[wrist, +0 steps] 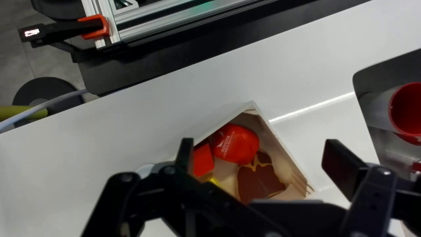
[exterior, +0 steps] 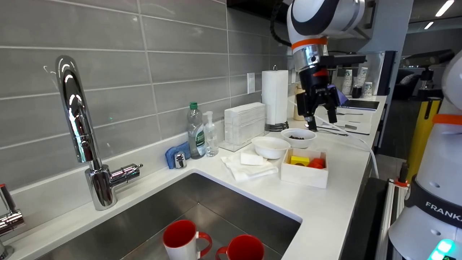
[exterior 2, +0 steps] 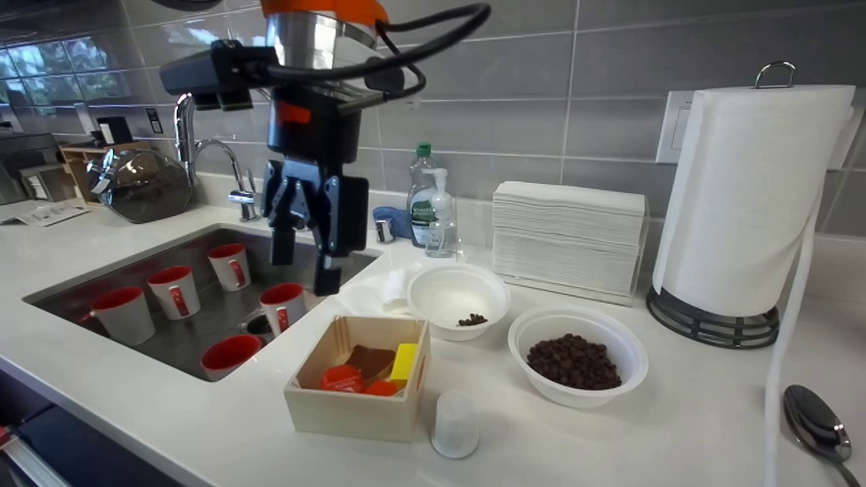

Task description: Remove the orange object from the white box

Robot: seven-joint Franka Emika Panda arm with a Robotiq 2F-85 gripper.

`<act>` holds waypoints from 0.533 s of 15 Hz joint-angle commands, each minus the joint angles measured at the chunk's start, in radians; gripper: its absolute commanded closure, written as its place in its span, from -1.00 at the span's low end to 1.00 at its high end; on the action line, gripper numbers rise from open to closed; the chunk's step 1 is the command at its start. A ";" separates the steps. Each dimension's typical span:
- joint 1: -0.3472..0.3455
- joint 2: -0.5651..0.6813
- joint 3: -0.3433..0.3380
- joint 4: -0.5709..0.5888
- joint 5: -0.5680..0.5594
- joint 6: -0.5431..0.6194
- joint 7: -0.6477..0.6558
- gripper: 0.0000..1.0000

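Observation:
The white box (exterior: 303,176) stands on the counter and shows in an exterior view (exterior 2: 348,414) and the wrist view (wrist: 279,142). Inside lie a rounded red-orange thing with white lettering (wrist: 235,144), a red-orange block (wrist: 203,160), a brown flat piece (wrist: 260,179) and a yellow block (exterior 2: 404,364). I cannot tell which red-orange thing is the orange object; both show in an exterior view, the rounded one (exterior 2: 342,379) beside the block (exterior 2: 381,388). My gripper (exterior: 322,121) is open with nothing between its fingers. It hangs above the box, apart from it (exterior 2: 306,267), fingers pointing down (wrist: 259,154).
Two white bowls stand beside the box, one with dark chips (exterior 2: 582,400), one with a few (exterior 2: 446,287). A small white cup (exterior 2: 454,426) is close to the box. The sink (exterior: 234,202) holds several red-and-white mugs (exterior: 184,236). A paper towel roll (exterior 2: 751,203) stands behind.

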 commanded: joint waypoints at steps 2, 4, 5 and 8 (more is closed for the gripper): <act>-0.029 0.110 -0.016 0.001 -0.025 0.128 -0.012 -1.00; -0.027 0.155 -0.020 0.001 -0.014 0.166 -0.017 -1.00; -0.024 0.177 -0.021 0.001 -0.012 0.177 -0.022 -1.00; -0.026 0.236 -0.021 0.000 -0.015 0.194 -0.012 -1.00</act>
